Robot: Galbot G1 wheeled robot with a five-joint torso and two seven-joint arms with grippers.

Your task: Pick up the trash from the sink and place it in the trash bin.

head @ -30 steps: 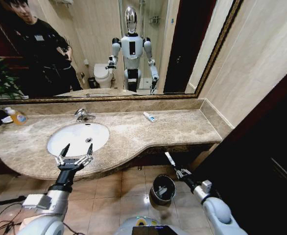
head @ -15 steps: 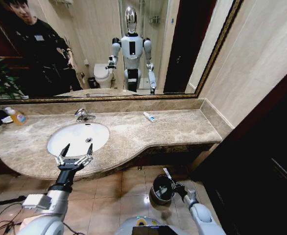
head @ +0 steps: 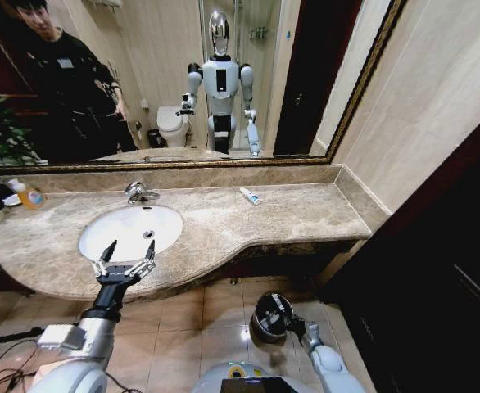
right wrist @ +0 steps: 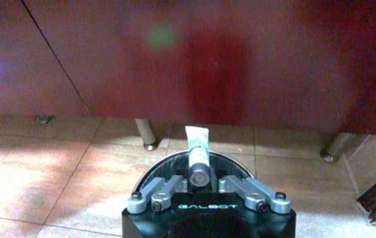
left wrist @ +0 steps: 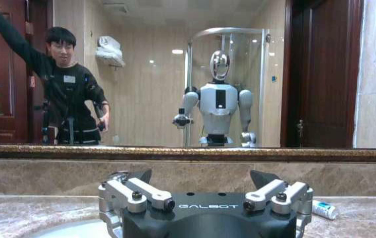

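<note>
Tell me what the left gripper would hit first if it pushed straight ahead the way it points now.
Either the chrome tap or the large mirror. The left gripper hangs open over the marble counter's front edge, fingers aimed level over the basin. Whether it rides high enough to pass over the chrome tap is unclear.

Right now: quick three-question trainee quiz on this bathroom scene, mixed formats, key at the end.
1. True or false: the right gripper is shut on a small white tube.
2. The right gripper is above: A) the sink B) the trash bin C) the counter.
3. Fill in: the left gripper, fingers open, hovers at the front edge of the ____.

Key: 1 true; 2 B; 3 sink. Another tube lies on the counter near the mirror.
</note>
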